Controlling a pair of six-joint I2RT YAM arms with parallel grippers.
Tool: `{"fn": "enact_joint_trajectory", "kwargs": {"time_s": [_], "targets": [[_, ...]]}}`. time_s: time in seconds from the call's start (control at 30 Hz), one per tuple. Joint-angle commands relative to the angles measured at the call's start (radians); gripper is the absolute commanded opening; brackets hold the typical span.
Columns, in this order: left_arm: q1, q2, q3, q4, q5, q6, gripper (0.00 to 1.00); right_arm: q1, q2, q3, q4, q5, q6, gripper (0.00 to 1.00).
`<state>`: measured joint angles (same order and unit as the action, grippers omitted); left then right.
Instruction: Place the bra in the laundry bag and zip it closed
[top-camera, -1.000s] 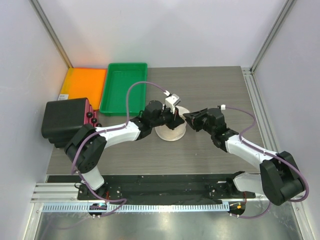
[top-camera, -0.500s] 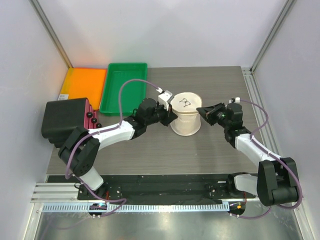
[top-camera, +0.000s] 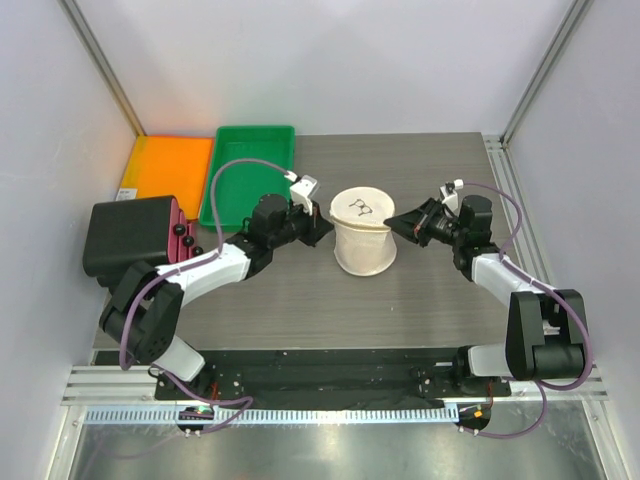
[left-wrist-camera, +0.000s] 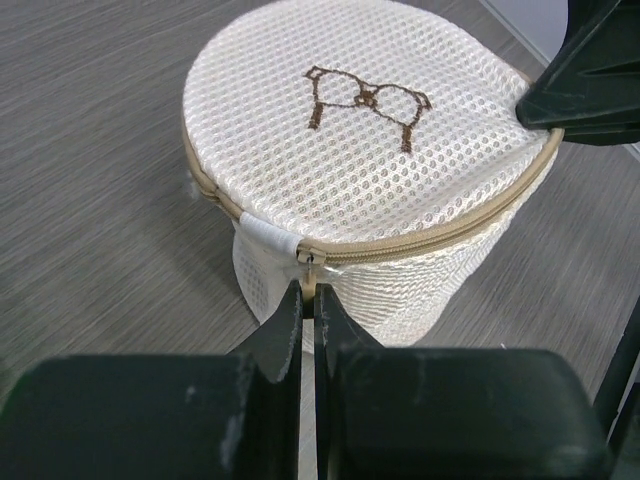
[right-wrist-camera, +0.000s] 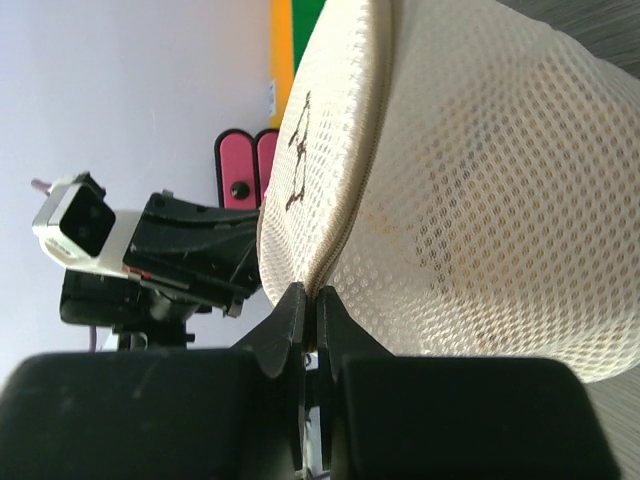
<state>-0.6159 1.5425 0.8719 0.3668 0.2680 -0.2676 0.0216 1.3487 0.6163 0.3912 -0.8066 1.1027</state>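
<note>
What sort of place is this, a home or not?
Probably a robot lab work cell, not a home: two arms bolted at the edge of a table, bare white walls with metal corner posts, and a green tray beside an orange tray.

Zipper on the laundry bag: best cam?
Left wrist: zipper runs clear along the near rim, pull at left gripper. Right wrist shows it edge-on; top external shows only the laundry bag, zipper unresolved.

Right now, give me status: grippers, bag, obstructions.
Left gripper shut on laundry bag zipper end. Right gripper shut on opposite rim. Bag upright, visible zipper closed. Green tray clear of it.
</note>
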Motion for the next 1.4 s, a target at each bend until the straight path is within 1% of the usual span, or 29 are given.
{"fn": "enact_joint_trajectory", "kwargs": {"time_s": [0.0, 0.07, 0.33, 0.43, 0.5, 0.53, 0.57, 0.6, 0.67, 0.73, 0.77, 0.8, 0.83, 0.87, 0.9, 0.93, 0.97, 1.0, 1.03, 1.07, 1.1, 1.13, 1.2, 1.23, 1.27, 1.3, 1.37], "targets": [[0.042, -0.056, -0.014, 0.066, -0.004, -0.004, 0.00, -0.009, -0.006, 0.028, 0.057, -0.158, -0.067, 0.01], [0.050, -0.058, -0.017, 0.070, 0.014, -0.012, 0.00, -0.035, -0.008, 0.025, 0.057, -0.167, -0.070, 0.01], [0.050, -0.067, -0.031, 0.096, 0.040, -0.015, 0.00, -0.038, -0.011, 0.023, 0.072, -0.198, -0.078, 0.01], [0.050, -0.065, -0.030, 0.092, 0.022, -0.015, 0.00, -0.040, -0.008, 0.036, 0.064, -0.200, -0.093, 0.01], [0.051, -0.055, -0.016, 0.075, -0.001, -0.025, 0.00, -0.040, 0.007, 0.065, 0.005, -0.168, -0.124, 0.01], [0.053, -0.051, -0.010, 0.064, -0.006, -0.033, 0.00, -0.040, 0.018, 0.072, 0.009, -0.161, -0.125, 0.01], [0.056, -0.047, -0.001, 0.058, -0.006, -0.041, 0.10, -0.038, 0.029, 0.079, 0.058, -0.152, -0.097, 0.01], [0.056, -0.045, 0.001, 0.063, 0.003, -0.047, 0.24, -0.037, 0.050, 0.089, 0.089, -0.146, -0.072, 0.01], [0.056, -0.054, -0.022, 0.084, 0.002, -0.056, 0.47, -0.032, 0.069, 0.103, 0.159, -0.122, -0.023, 0.02], [0.056, -0.083, -0.046, 0.129, -0.012, -0.056, 0.54, -0.022, 0.093, 0.135, 0.160, -0.076, -0.026, 0.06], [0.054, -0.093, -0.069, 0.139, -0.021, -0.061, 0.55, -0.022, 0.102, 0.144, 0.146, -0.063, -0.032, 0.08], [0.056, -0.102, -0.082, 0.173, -0.029, -0.070, 0.57, -0.002, 0.109, 0.158, 0.144, -0.048, -0.043, 0.13], [0.056, -0.108, -0.092, 0.196, -0.012, -0.087, 0.59, 0.007, 0.118, 0.163, 0.140, -0.030, -0.055, 0.16], [0.056, -0.108, -0.106, 0.220, 0.006, -0.111, 0.59, 0.011, 0.119, 0.165, 0.100, -0.013, -0.069, 0.19], [0.054, -0.105, -0.112, 0.259, 0.013, -0.133, 0.59, 0.011, 0.119, 0.169, 0.065, 0.004, -0.125, 0.29], [0.053, -0.104, -0.116, 0.274, 0.014, -0.149, 0.59, 0.014, 0.109, 0.174, 0.013, 0.047, -0.167, 0.34], [0.044, -0.102, -0.125, 0.302, 0.005, -0.169, 0.59, 0.018, 0.099, 0.197, -0.143, 0.081, -0.217, 0.44], [0.035, -0.105, -0.131, 0.313, -0.010, -0.177, 0.59, 0.037, 0.083, 0.215, -0.251, 0.222, -0.351, 0.49], [0.013, -0.119, -0.142, 0.319, -0.053, -0.183, 0.60, 0.050, 0.043, 0.235, -0.484, 0.316, -0.409, 0.55], [-0.001, -0.130, -0.146, 0.333, -0.068, -0.192, 0.59, 0.066, 0.014, 0.264, -0.567, 0.404, -0.461, 0.72], [-0.016, -0.143, -0.154, 0.337, -0.093, -0.200, 0.59, 0.104, -0.014, 0.272, -0.634, 0.502, -0.516, 0.99], [-0.048, -0.162, -0.174, 0.349, -0.148, -0.212, 0.59, 0.119, -0.084, 0.273, -0.734, 0.641, -0.538, 1.00], [-0.085, -0.223, -0.209, 0.379, -0.209, -0.261, 0.60, 0.150, -0.158, 0.247, -0.794, 0.737, -0.584, 1.00], [-0.125, -0.245, -0.247, 0.398, -0.236, -0.281, 0.60, 0.178, -0.202, 0.240, -0.858, 0.801, -0.589, 1.00], [-0.146, -0.296, -0.269, 0.405, -0.306, -0.303, 0.61, 0.193, -0.276, 0.217, -0.882, 0.848, -0.589, 1.00], [-0.166, -0.320, -0.292, 0.411, -0.334, -0.362, 0.65, 0.208, -0.322, 0.197, -0.897, 0.860, -0.584, 1.00], [-0.220, -0.372, -0.370, 0.437, -0.368, -0.432, 0.68, 0.271, -0.425, 0.122, -0.910, 0.853, -0.546, 1.00]]}}
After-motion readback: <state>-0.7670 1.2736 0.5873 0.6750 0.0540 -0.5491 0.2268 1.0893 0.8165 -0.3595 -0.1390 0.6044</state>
